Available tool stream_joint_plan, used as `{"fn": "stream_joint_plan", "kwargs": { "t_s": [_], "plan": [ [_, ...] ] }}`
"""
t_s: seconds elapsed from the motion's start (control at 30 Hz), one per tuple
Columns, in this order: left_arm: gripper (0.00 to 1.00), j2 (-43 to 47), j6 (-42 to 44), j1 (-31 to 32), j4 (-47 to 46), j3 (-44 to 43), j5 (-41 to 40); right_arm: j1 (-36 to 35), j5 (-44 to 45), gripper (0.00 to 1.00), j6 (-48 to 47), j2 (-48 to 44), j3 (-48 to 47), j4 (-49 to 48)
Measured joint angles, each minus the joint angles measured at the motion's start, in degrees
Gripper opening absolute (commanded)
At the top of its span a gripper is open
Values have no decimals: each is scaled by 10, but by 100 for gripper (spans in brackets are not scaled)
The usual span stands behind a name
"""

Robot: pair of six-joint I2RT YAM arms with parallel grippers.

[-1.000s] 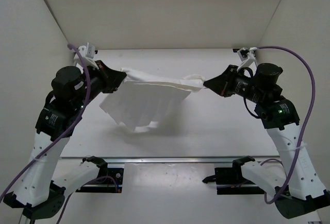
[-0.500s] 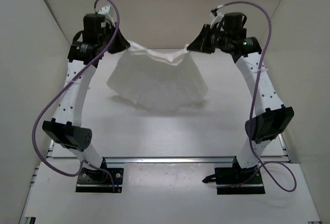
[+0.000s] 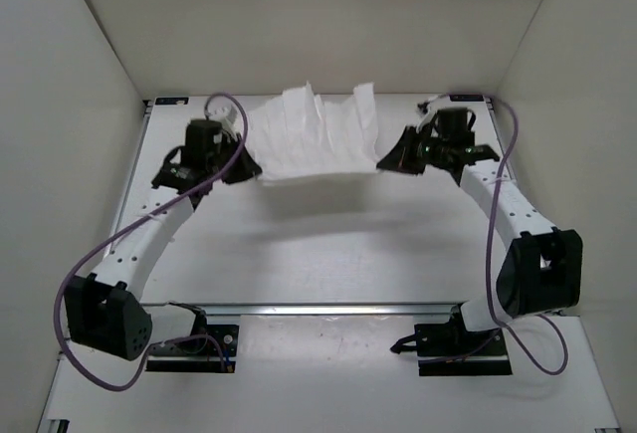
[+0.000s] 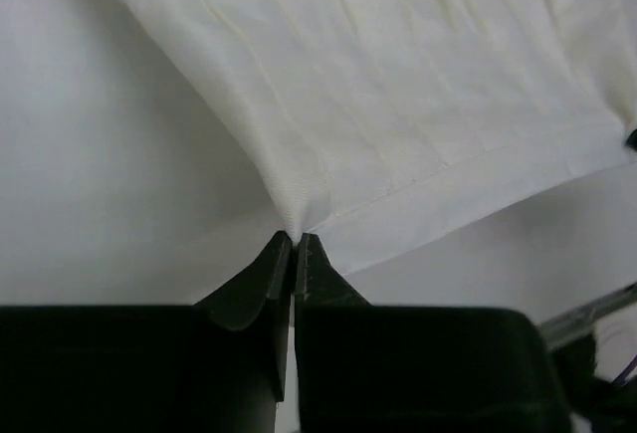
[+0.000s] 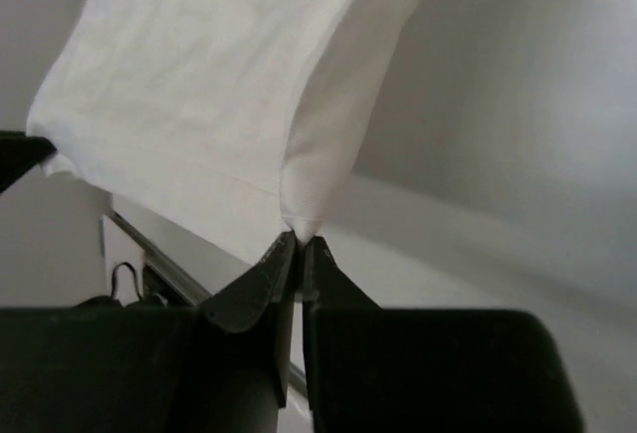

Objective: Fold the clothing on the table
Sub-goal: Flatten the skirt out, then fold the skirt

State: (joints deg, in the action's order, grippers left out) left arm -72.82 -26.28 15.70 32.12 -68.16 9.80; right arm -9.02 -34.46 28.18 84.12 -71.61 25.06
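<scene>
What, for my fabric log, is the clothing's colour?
The clothing is plain white, faintly creased; left wrist view best.

The clothing (image 3: 314, 139) is plain white, with faint lengthwise crease lines fanning from the jaws of the black left gripper (image 4: 295, 239) and black right gripper (image 5: 299, 239). The table (image 3: 328, 244) is matte white.

Enclosure of three plain off-white panels: back wall (image 3: 318, 25), left wall (image 3: 60, 154), right wall (image 3: 587, 105), meeting in straight corner seams; lighting even and diffuse throughout
</scene>
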Motion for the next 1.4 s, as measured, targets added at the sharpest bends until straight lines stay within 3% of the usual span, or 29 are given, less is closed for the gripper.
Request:
{"fn": "stream_joint_plan", "kwargs": {
  "t_s": [0.03, 0.07, 0.1, 0.13, 0.23, 0.3, 0.47, 0.73, 1.0, 1.03, 1.17, 1.2, 1.23, 1.27, 1.4],
  "plan": [
    [44, 5, -6, 6, -23, 59, 0, -2, 6, 0, 9, -3, 59, -25],
    [60, 8, -14, 12, -31, 112, 4, -5, 14, 10, 20, -8, 115, -38],
    [64, 14, -22, 20, -54, 169, 5, -12, 29, 22, 30, -15, 168, -43],
    [69, 26, -31, 24, -68, 227, 8, -23, 43, 27, 39, -29, 217, -52],
    [71, 86, -57, 33, -69, 369, 10, -57, 85, 44, 60, -99, 332, -59],
    [72, 130, -67, 37, -64, 407, 10, -78, 101, 53, 69, -152, 375, -67],
    [73, 192, -79, 47, -92, 416, 7, -68, 143, 54, 62, -191, 396, -103],
    [72, 158, -111, 120, -129, 452, 0, -78, 221, 48, 48, -183, 418, -89],
    [60, 91, -145, 177, -184, 452, -11, -96, 243, 46, 47, -175, 444, -90],
    [59, 86, -148, 179, -191, 452, -11, -98, 243, 41, 46, -172, 444, -96],
    [39, 79, -162, 184, -211, 457, -24, -104, 245, 8, 43, -150, 444, -115],
    [28, 79, -163, 184, -215, 460, -30, -105, 244, 0, 44, -144, 444, -119],
    [9, 77, -162, 183, -216, 462, -33, -106, 242, 0, 46, -137, 443, -126],
    [0, 75, -165, 181, -218, 462, -35, -107, 241, 0, 46, -136, 442, -126],
    [0, 57, -146, 172, -204, 434, -42, -115, 244, 0, 35, -128, 417, -99]
  ]
}}
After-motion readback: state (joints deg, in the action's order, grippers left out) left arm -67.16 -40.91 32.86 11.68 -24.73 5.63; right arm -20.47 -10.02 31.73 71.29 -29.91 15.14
